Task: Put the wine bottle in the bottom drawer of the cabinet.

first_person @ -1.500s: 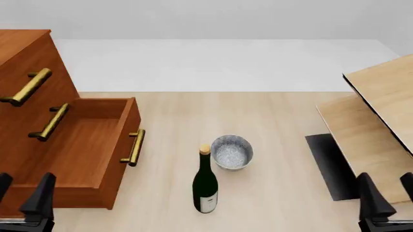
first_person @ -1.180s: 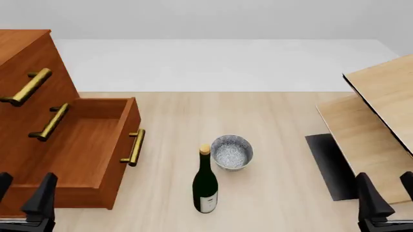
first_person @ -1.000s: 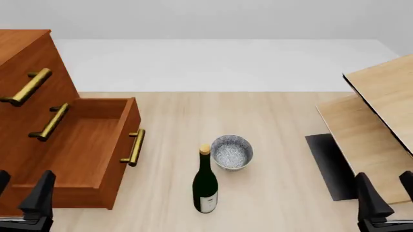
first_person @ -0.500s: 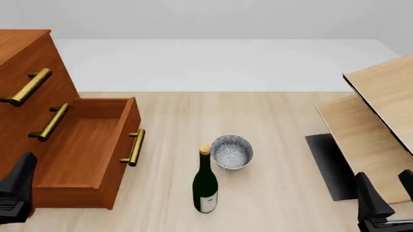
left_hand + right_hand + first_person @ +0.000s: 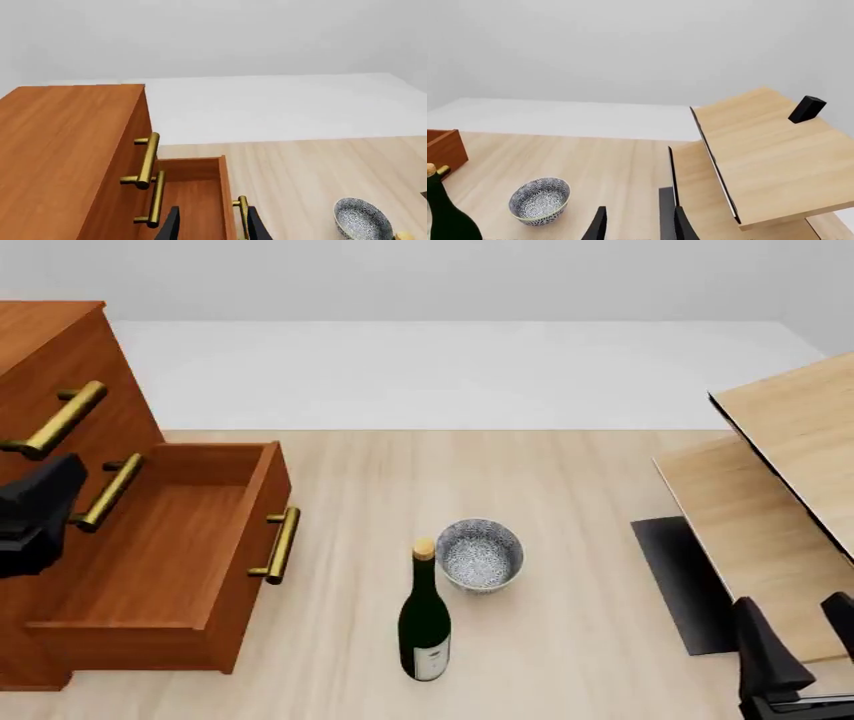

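The wine bottle [image 5: 424,625] stands upright on the table, dark green with a gold top and a white label; it also shows in the right wrist view as the bottle [image 5: 447,217]. The cabinet [image 5: 54,350] is at the left. Its bottom drawer [image 5: 147,550] is pulled out and has nothing in it. My left gripper [image 5: 213,227] is open and hangs over the drawer's left side, near the middle handle. One of its fingers [image 5: 47,495] shows in the front view. My right gripper [image 5: 797,650] is open at the near right, far from the bottle.
A speckled grey bowl [image 5: 479,554] sits just behind and right of the bottle. Pale slanted wooden furniture [image 5: 774,490] fills the right side, with a dark mat [image 5: 681,580] beneath it. A small black block [image 5: 807,109] rests on its top panel.
My left gripper has risen from the near left corner and moved forward, now over the open drawer's left side. The right gripper, the bottle and the bowl have not moved.
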{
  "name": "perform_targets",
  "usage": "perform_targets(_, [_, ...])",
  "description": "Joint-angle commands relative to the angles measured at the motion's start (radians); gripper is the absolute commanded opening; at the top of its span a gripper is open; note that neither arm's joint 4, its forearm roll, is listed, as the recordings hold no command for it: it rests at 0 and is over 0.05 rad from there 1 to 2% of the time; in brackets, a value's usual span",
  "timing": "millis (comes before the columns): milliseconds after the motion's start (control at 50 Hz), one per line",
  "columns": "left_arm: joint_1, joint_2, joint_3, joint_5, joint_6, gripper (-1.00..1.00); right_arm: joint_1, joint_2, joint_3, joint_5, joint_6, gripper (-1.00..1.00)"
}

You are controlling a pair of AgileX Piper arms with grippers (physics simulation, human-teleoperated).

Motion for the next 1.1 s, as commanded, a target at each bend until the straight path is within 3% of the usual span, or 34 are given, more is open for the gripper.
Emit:
perform_targets(20, [-0.045,0.126,-0.121,0.09,-0.013,1.0,0.0,0.002,0.003,0.003,-0.002,1.0])
perform_targets(120, [-0.062,0.162,-0.148,0.132,-0.049,1.0,0.011,0.006,0.007,0.005,-0.005,1.0])
perform_targets(200, [-0.095,0.181,-0.163,0.16,-0.023,1.0,0.011,0.01,0.009,0.003,-0.008,1.0])
perform_targets(380, [-0.099,0.243,-0.234,0.225,-0.081,1.0,0.017,0.009,0.01,0.009,-0.009,1.0])
perform_targets(460, [-0.099,0.279,-0.249,0.257,-0.06,1.0,0.021,0.017,0.011,0.002,-0.01,1.0])
perform_targets(500, [-0.127,0.291,-0.26,0.279,-0.121,1.0,0.021,0.018,0.011,0.001,-0.009,1.0])
perform_targets(640, [-0.162,0.326,-0.301,0.33,-0.12,1.0,0.025,0.009,0.012,0.013,-0.009,1.0])
perform_targets(720, [-0.17,0.343,-0.309,0.338,-0.103,1.0,0.033,0.012,0.013,0.015,-0.013,1.0])
perform_targets(840, [-0.181,0.371,-0.323,0.355,-0.157,1.0,0.035,0.012,0.013,0.016,-0.011,1.0])
perform_targets(960, [-0.175,0.405,-0.339,0.362,-0.107,1.0,0.039,0.017,0.014,0.014,-0.016,1.0])
perform_targets(1000, [-0.19,0.413,-0.338,0.367,-0.153,1.0,0.04,0.02,0.014,0.011,-0.018,1.0])
perform_targets(1040, [-0.168,0.424,-0.34,0.36,-0.107,1.0,0.04,0.018,0.014,0.014,-0.019,1.0])
perform_targets(1080, [-0.167,0.437,-0.329,0.357,-0.153,1.0,0.041,0.019,0.014,0.013,-0.02,1.0])
perform_targets(1100, [-0.169,0.438,-0.327,0.349,-0.137,1.0,0.046,0.022,0.015,0.012,-0.022,1.0])
